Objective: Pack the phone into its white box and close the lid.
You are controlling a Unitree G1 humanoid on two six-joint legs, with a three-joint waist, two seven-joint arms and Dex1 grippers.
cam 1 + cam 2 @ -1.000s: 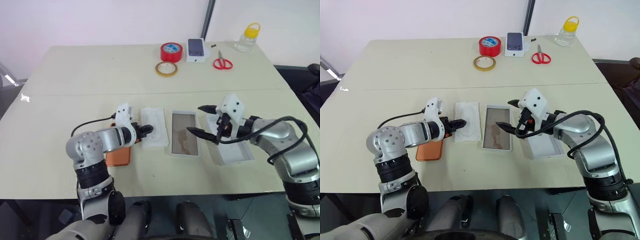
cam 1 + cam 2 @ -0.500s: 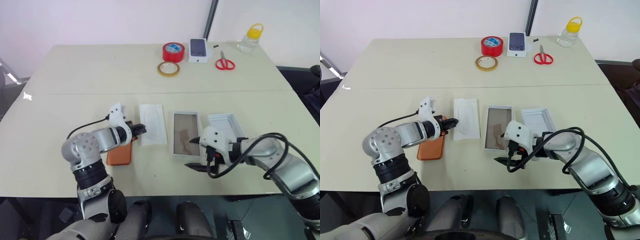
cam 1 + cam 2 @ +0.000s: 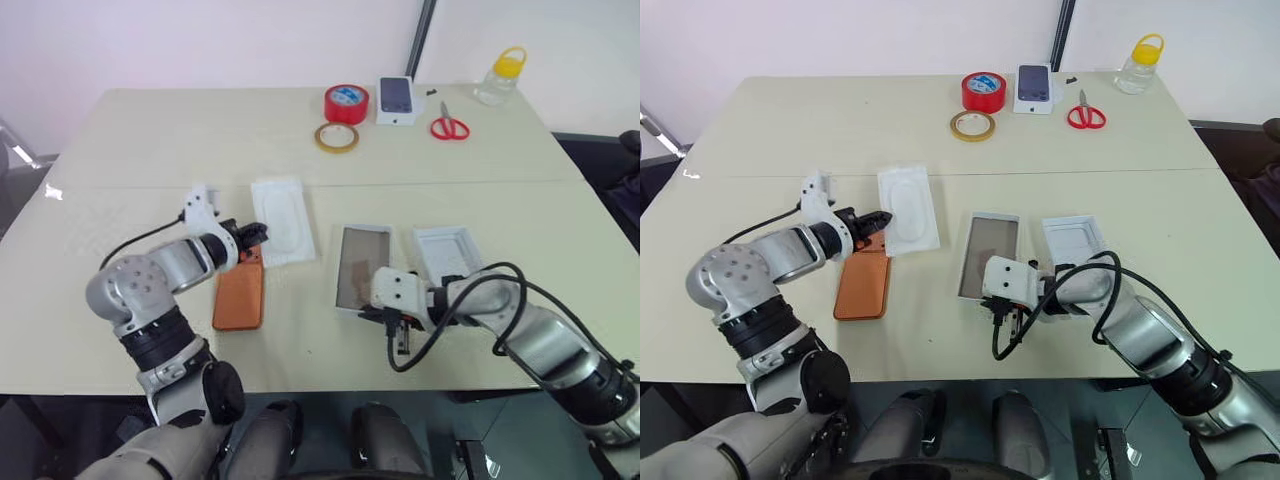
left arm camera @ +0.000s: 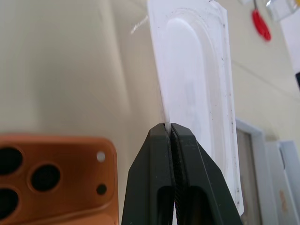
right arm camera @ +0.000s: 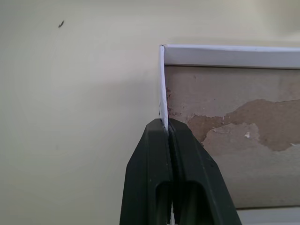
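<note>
Both pairs of jaws are closed on thin card. The left jaws pinch the left edge of the thin white insert (image 3: pixel 282 205). The right jaws clamp the near-left corner wall of the lid (image 3: pixel 362 268), which lies hollow side up (its lining looks scuffed and brown).

The phone (image 3: pixel 238 297) lies flat on the tabletop (image 3: pixel 150 140), camera bump up, just beside the left jaws and nearer the robot than the insert. The white box (image 3: pixel 447 250) sits empty just right of the lid.

The phone is likely stiff, dense and smooth, so it should slide rather than bend. Its long side edges look like the best hold, since the flat back offers nothing to pinch. The lid and box are probably light and easily dented, so a wall pinch like this one suits them.

The left arm reaches forward with its wrist slightly dipped, pointing right toward the insert. The right forearm lies low across the near tabletop, angled left and downward.
</note>
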